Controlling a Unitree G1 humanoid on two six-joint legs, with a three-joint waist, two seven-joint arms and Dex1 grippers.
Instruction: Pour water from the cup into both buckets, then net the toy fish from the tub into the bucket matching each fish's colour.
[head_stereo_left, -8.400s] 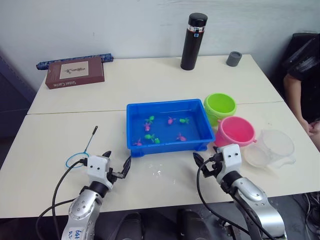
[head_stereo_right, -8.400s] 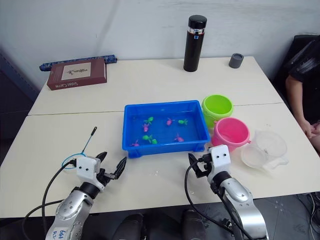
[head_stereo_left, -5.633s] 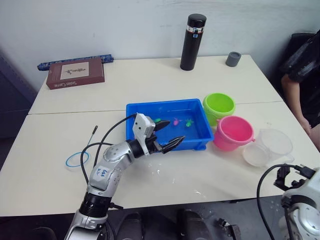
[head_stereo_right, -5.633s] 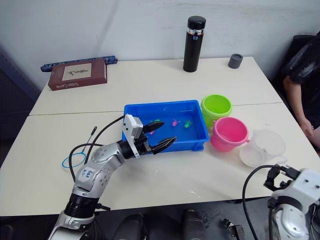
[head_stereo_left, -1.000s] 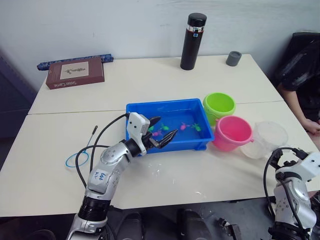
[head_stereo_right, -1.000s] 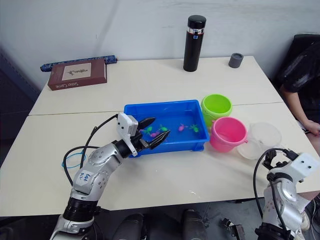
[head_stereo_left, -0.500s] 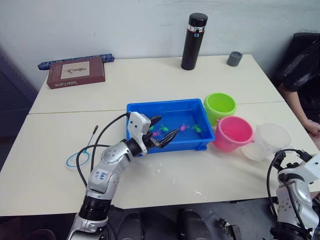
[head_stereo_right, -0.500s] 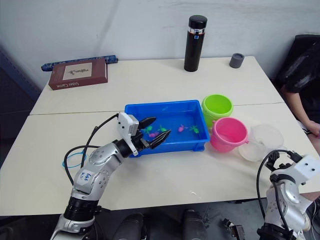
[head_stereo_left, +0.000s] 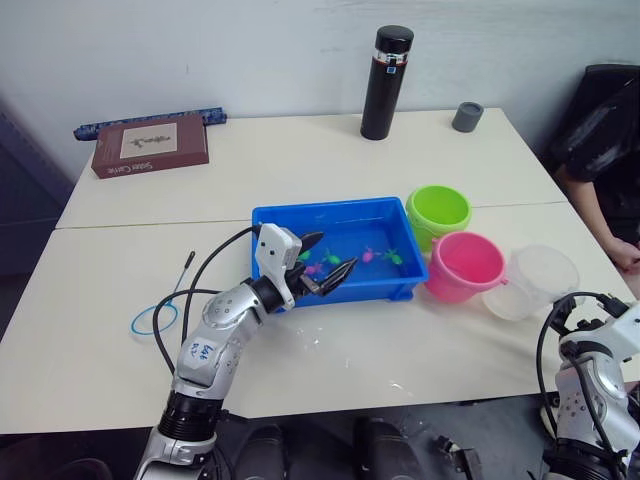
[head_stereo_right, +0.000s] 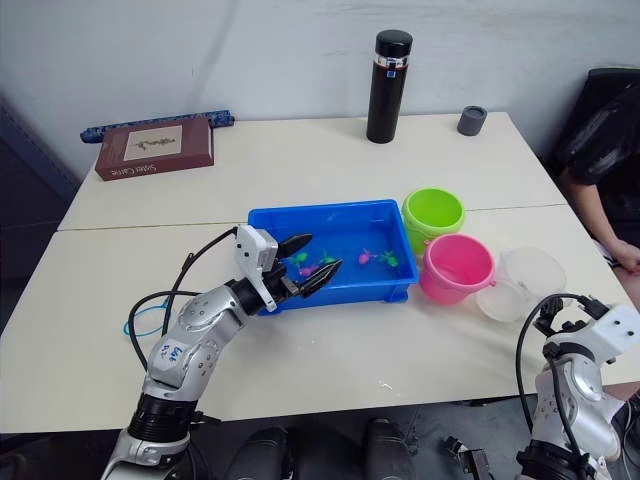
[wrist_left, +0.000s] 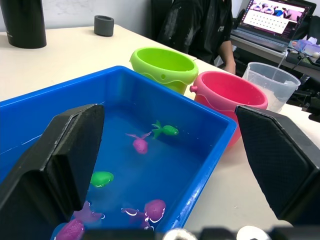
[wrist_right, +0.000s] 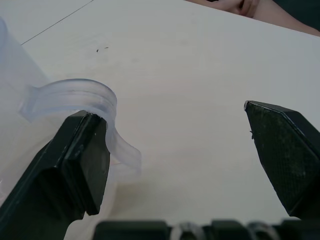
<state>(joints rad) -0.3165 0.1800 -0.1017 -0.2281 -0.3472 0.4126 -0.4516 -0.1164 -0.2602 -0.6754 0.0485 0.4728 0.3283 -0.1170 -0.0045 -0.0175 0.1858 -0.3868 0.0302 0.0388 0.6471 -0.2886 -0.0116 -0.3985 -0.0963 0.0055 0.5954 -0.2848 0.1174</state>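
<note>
Left eye view: the blue tub (head_stereo_left: 272, 222) sits mid-bench, with bare bench (head_stereo_left: 300, 160) open behind it and in front of it; the green bucket (head_stereo_left: 439, 213) stands just beside the tub's right end, and the pink bucket (head_stereo_left: 467, 265) stands just in front of the green one, touching or nearly touching it; the clear cup (head_stereo_left: 537, 280) stands just right of the pink bucket, close to the bench's right edge. Left arm: reaches forward from the near edge, and the left gripper (head_stereo_left: 322, 262) hangs over the tub's near-left corner; its fingers (wrist_left: 75, 150) are spread wide apart and hold nothing. Right arm: low at the bench's near-right corner, with the right gripper (head_stereo_right: 560, 312) just beside the cup; in the right wrist view its fingers (wrist_right: 82, 165) are wide apart, one finger close against the cup's handle (wrist_right: 100, 107), clamped on nothing. Count: two buckets; one cup; one tub; in the left wrist view five toy fish (wrist_left: 140, 145) are visible in the tub, two green and three pink. At the far edge stand a black flask (head_stereo_left: 387, 83) and a small grey cap (head_stereo_left: 467, 117), and a brown book (head_stereo_left: 150, 145) lies far left; a blue-ringed net (head_stereo_left: 163, 309) lies on the bench left of the left arm; a person (head_stereo_left: 600, 130) sits at the right edge.
</note>
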